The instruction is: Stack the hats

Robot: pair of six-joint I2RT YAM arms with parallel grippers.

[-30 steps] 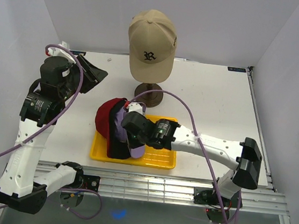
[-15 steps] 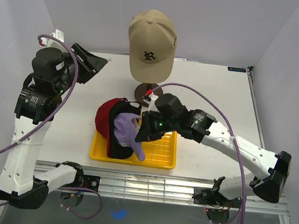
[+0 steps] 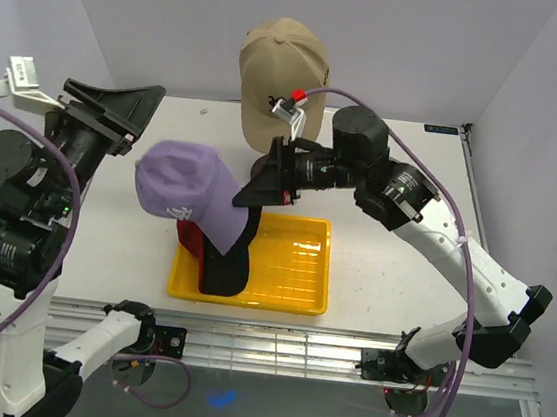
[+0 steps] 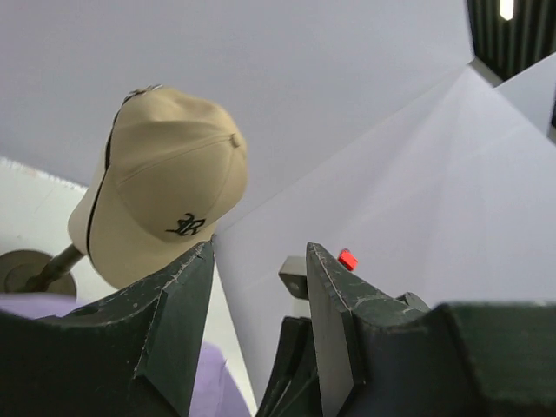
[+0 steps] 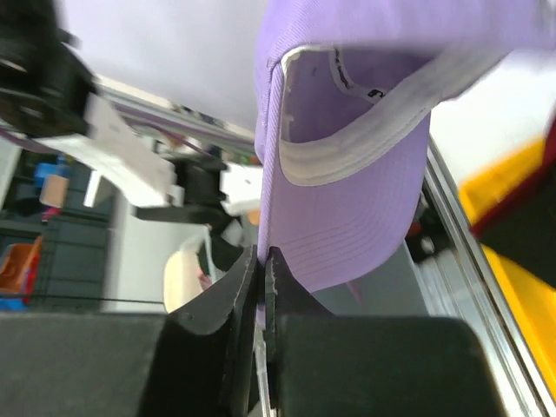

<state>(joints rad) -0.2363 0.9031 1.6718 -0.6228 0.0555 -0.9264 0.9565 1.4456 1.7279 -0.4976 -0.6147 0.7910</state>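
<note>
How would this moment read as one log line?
right claw: shut on lavender cap brim, aloft | left claw: open, empty | red cap: on yellow tray | tan cap: on stand

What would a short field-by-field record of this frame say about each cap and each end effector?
right end effector: shut on the lavender cap brim
lavender cap: in the air over the yellow tray
left end effector: open, empty, raised
red cap: tray's left edge, partly covered
tan cap: at the back, untouched
</note>
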